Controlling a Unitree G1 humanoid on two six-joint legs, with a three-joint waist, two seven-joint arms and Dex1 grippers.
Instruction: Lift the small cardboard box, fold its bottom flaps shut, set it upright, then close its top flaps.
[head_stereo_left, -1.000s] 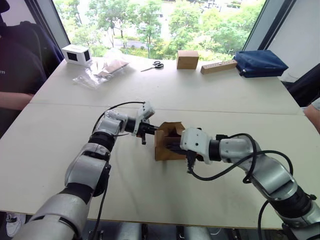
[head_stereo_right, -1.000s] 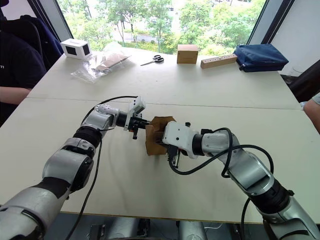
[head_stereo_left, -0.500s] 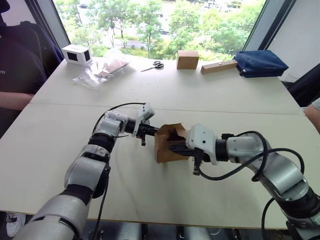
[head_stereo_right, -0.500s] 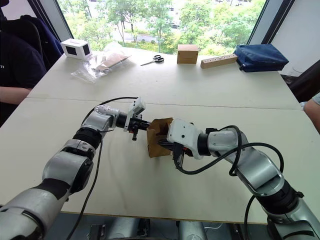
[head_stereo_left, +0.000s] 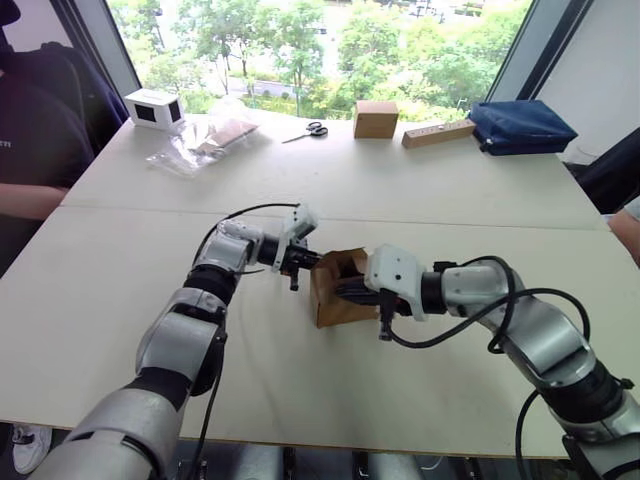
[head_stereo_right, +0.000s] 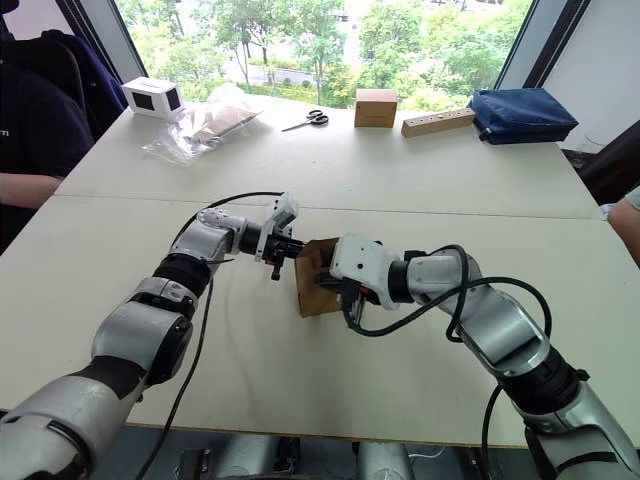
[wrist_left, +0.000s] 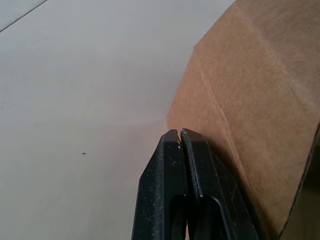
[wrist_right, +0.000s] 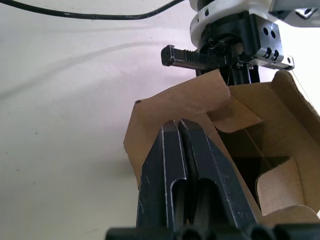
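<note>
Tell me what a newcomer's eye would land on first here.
First, the small cardboard box at mid-table, flaps loose and interior open to view. The left hand is pressed against its outer wall, fingers closed together, while the right hand pokes closed fingers in at a bent flap. Along the far edge sit another brown cardboard cube and a blue bag.

The right wrist view shows the small cardboard box's open end, so its flaps there can be told apart. The box is cut off at the left wrist view's edge. A person's forearm is cut off at the counter's left.
</note>
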